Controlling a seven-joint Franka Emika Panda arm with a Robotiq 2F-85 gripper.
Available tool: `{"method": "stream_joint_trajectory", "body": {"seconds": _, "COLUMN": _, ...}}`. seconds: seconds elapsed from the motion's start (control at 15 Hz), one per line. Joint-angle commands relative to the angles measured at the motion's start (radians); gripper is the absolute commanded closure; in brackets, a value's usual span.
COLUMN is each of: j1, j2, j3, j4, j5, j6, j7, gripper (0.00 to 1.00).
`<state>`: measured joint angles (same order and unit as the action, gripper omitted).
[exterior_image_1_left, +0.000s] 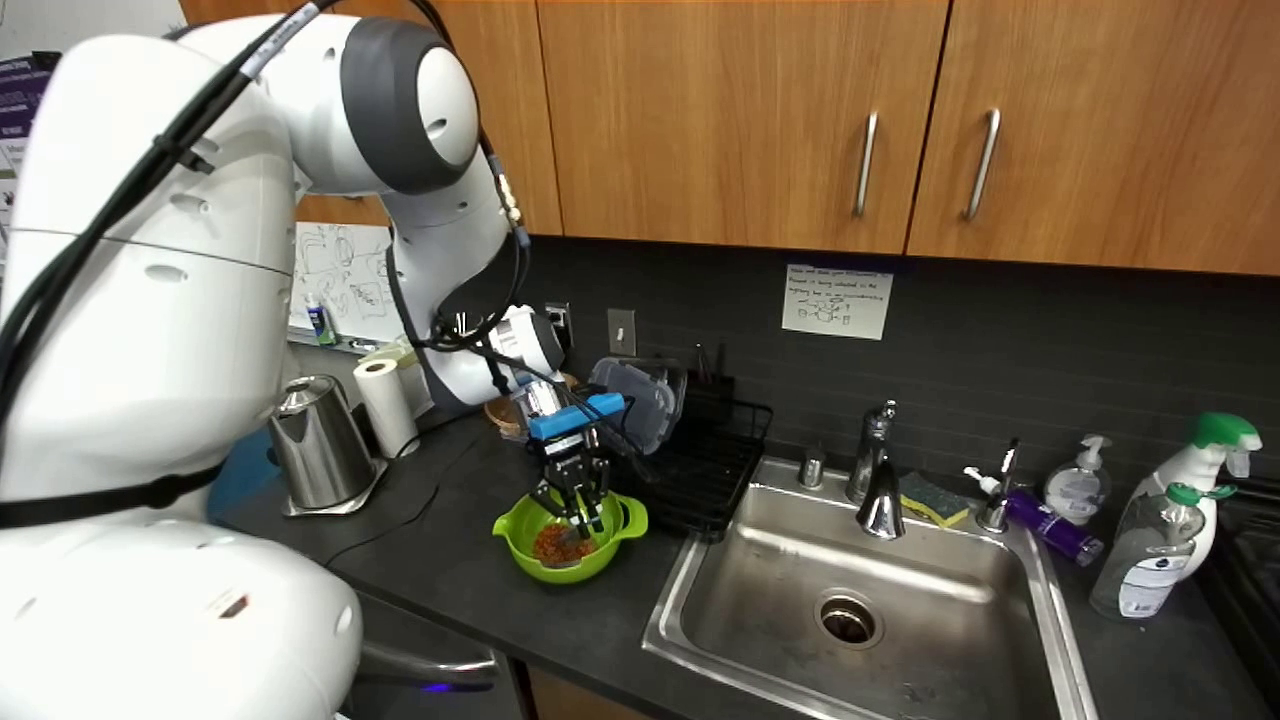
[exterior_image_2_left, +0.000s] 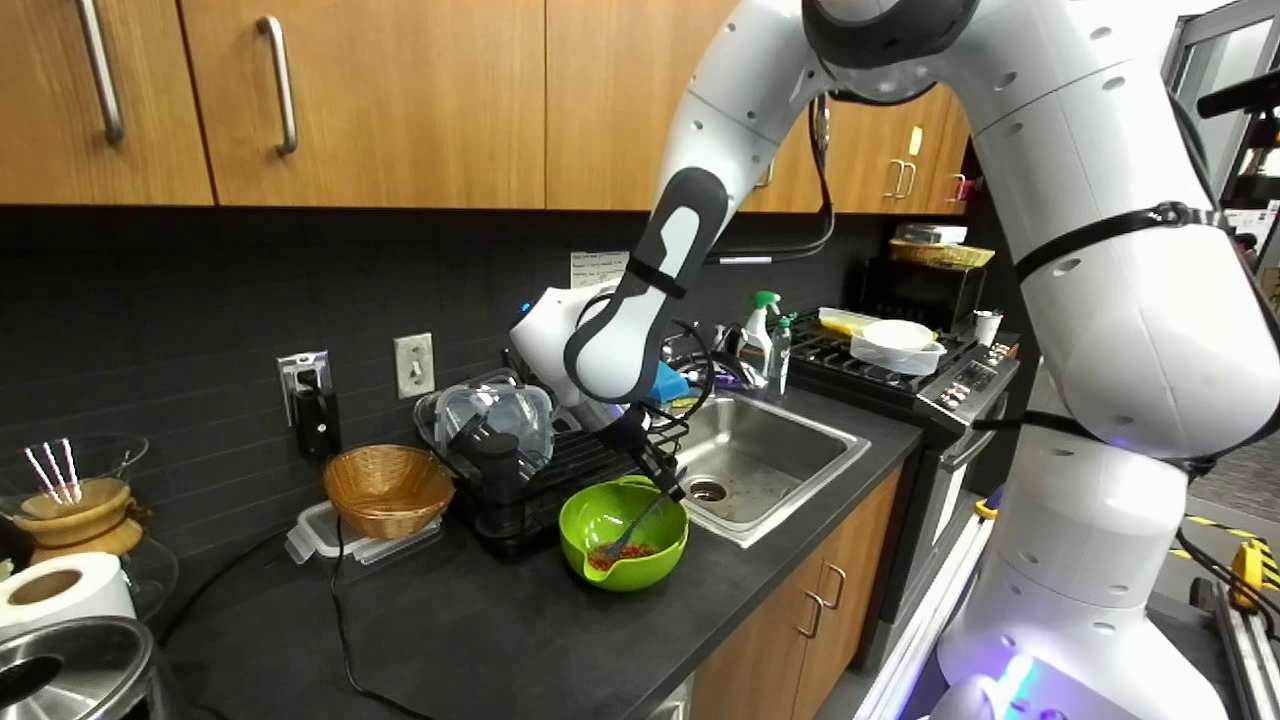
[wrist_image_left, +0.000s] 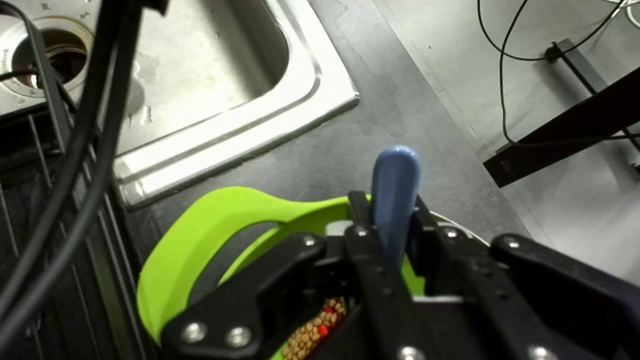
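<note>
My gripper (wrist_image_left: 390, 207) is shut on the blue-grey handle of a utensil (wrist_image_left: 397, 175), gripping it between both black fingers (wrist_image_left: 358, 205). The handle's rounded end pokes up past the fingertips. In an exterior view the utensil (exterior_image_2_left: 637, 525) slants down into a lime-green bowl (exterior_image_2_left: 640, 574), its head among brown and red beans (exterior_image_2_left: 603, 560). The bowl (exterior_image_1_left: 590, 572), with a handle and a pouring lip, stands on the dark counter. The gripper (exterior_image_1_left: 588, 522) is low over the bowl, its fingertips near the rim on the handle side. Much of the bowl's inside is hidden in the wrist view.
A steel sink (exterior_image_1_left: 760, 600) and faucet (exterior_image_1_left: 880, 490) lie beside the bowl. Behind it is a black dish rack (exterior_image_1_left: 715, 455) with clear containers. A wicker basket (exterior_image_2_left: 388, 490), kettle (exterior_image_1_left: 320, 445) and paper towel roll (exterior_image_1_left: 387, 408) stand on the counter, where cables also run.
</note>
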<state>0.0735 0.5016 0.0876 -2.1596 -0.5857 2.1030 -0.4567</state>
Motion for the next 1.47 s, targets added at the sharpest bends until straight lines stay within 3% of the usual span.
{"method": "stream_joint_trajectory", "body": {"seconds": 0.0, "j1": -0.007, "j2": -0.021, "j3": -0.006, "j4": -0.01, "j5": -0.004, "j6": 0.023, "j7": 0.008, "gripper": 0.95}}
{"method": "stream_joint_trajectory", "body": {"seconds": 0.8, "j1": -0.073, "j2": -0.013, "j3": -0.034, "j4": -0.008, "j5": 0.023, "j6": 0.09, "j7": -0.008, "gripper": 0.95}}
{"method": "stream_joint_trajectory", "body": {"seconds": 1.4, "j1": -0.066, "j2": -0.031, "j3": -0.043, "j4": -0.065, "j5": 0.002, "j6": 0.086, "j7": 0.025, "gripper": 0.95}}
